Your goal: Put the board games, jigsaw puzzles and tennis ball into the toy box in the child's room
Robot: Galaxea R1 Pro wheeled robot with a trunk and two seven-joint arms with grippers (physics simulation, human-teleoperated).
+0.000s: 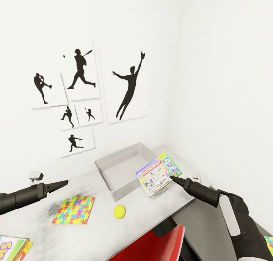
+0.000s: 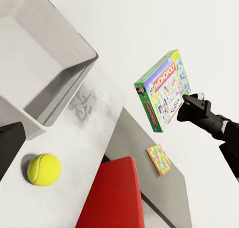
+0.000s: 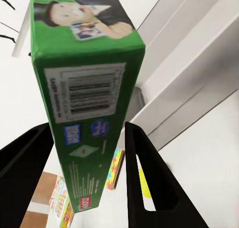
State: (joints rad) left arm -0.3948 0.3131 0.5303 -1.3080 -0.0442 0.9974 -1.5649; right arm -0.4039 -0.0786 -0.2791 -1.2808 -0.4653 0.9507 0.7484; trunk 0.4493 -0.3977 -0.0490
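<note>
Right arm (image 1: 227, 204) reaches forward, jaws clamped (firmly, it seems); left arm (image 1: 26, 194) extends level.

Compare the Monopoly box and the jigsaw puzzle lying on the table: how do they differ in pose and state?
The Monopoly box is in the air, tilted beside the toy box, clamped by the jaws of the right gripper; the jigsaw puzzle lies flat on the table, untouched. The Monopoly box has green edges and printed artwork; the jigsaw puzzle shows multicoloured pieces. Both are flat, rectangular toys, still outside the toy box.
</note>
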